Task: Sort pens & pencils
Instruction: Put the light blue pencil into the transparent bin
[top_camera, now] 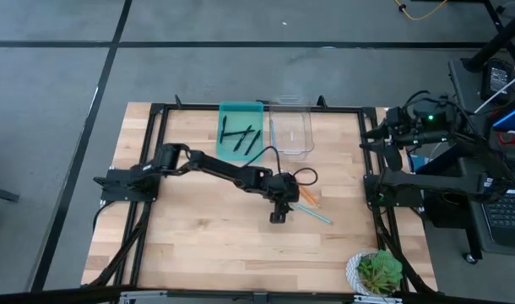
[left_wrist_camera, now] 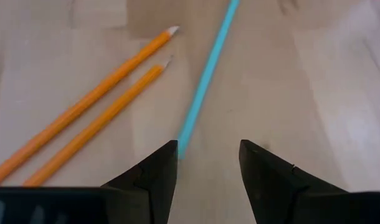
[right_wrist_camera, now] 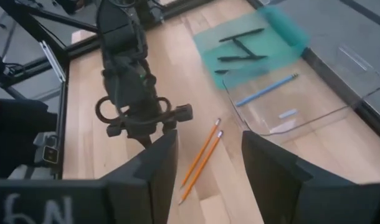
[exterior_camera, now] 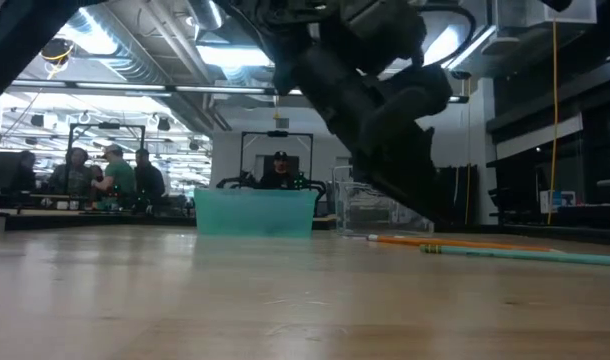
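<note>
Two orange pencils and one light-blue pencil lie flat on the wooden table right of centre. My left gripper hangs open just above the table, slanting down. The blue pencil's near end lies beside one fingertip, and I see no touch. In the high view this gripper is just left of the pencils. Black pens lie in the teal bin. Another light-blue pencil lies in the clear bin. My right gripper is open, raised at the table's right edge.
The teal bin and the clear bin stand side by side at the table's far edge. A potted plant sits at the near right corner. A black frame borders the table. People sit in the room beyond.
</note>
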Controlling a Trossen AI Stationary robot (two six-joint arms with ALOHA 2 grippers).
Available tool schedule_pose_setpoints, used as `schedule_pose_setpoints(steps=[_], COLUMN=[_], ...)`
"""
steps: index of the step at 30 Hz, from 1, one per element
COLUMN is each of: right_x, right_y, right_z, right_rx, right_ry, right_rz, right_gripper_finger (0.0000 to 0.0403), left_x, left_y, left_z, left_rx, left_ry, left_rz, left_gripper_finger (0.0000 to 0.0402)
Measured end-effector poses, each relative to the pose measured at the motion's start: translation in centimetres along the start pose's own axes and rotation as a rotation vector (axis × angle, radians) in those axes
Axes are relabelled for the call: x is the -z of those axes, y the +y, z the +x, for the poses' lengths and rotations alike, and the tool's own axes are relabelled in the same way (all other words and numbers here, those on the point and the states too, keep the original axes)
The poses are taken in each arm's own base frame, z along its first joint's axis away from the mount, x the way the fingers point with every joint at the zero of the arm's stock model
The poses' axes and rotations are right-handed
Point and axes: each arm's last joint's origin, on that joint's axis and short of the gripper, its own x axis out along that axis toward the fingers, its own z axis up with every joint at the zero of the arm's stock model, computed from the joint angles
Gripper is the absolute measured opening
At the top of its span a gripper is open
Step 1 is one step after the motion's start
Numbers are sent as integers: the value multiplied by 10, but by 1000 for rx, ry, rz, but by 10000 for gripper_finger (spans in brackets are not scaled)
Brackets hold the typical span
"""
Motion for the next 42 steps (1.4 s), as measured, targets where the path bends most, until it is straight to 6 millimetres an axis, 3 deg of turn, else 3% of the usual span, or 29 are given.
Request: schedule_pose_setpoints(steps=[6,13,26,31,40,42], right_x=[0,1,2,2,2,2], right_y=[0,0,0,0,0,0], right_z=[1,1,1,1,1,1], right_rx=[1,2,3,3,2,2], right_ry=[9,17,26,26,26,26], right_rz=[-11,-8,13,16,16,16], right_gripper_finger=[179,179,179,179,179,179], left_x=[9,9,16,18,21,21], left_y=[1,10,9,9,8,8], left_z=[14,13,21,21,21,21], left_rx=[-64,-99,-110,-105,-63,-65], left_ry=[40,41,68,89,121,121], left_rz=[24,29,57,86,64,26], left_gripper_finger=[165,165,162,125,16,10])
